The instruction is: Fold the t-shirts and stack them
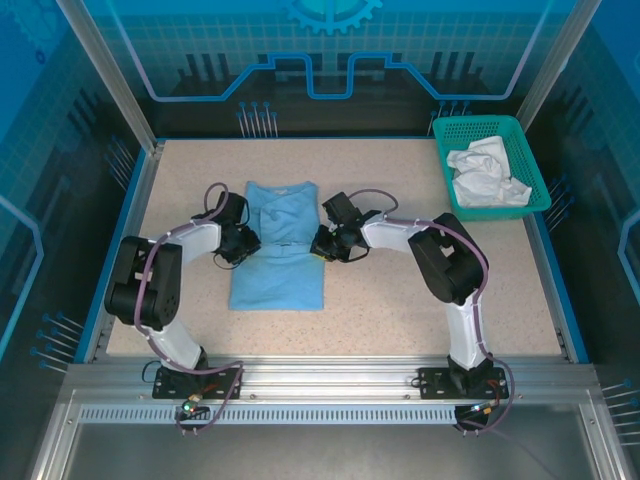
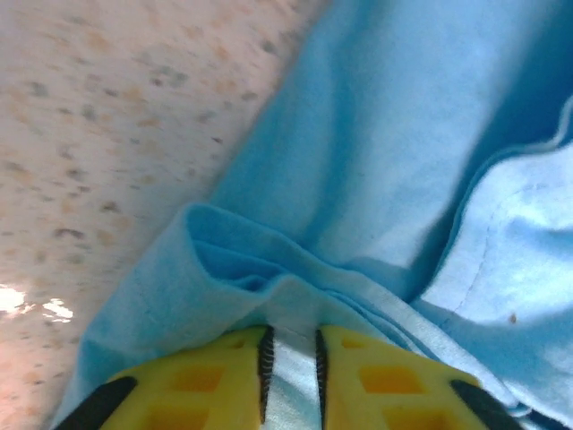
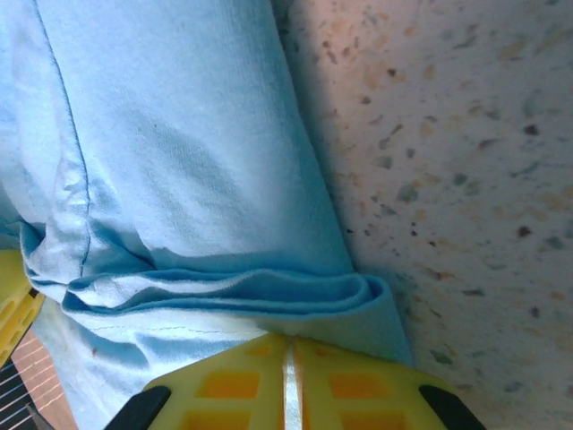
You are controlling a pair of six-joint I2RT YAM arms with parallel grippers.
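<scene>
Mid-table on the speckled table point(image 1: 420, 290), you've got the light blue tee point(image 1: 277, 270) lying flat. Its collar points away from the arm bases, and both sides are tucked in, so it reads as a narrow rectangle. The graphics I can make out include blue circuit-like lines and a gear-shaped outline on the back panel point(image 1: 330, 12), cut off at the top of frame.

Your left gripper point(image 1: 243, 243) sits right at the tee's left edge, approx halfway down its length. The right gripper point(image 1: 322, 243) mirrors it on the right edge, so they face each other w/ the tee between them.

On the left wrist cam the yellow fingers point(image 2: 206, 381) of the left gripper point(image 2: 292, 345) are open just over a bunched fold of the tee point(image 2: 403, 134), w/ a strip of blue cloth showing in the gap. The right wrist cam shows a tighter gap. The right gripper point(image 3: 286, 354) is squeezed nearly together on the stacked layers at the tee's point(image 3: 179, 134) edge, w/ just a thin sliver of cloth between the pads and bare table point(image 3: 466, 179) beside it.

The white tee point(image 1: 487, 175) is crumpled up inside the teal basket point(image 1: 490, 124) at the far right corner, well apart from both grippers.
</scene>
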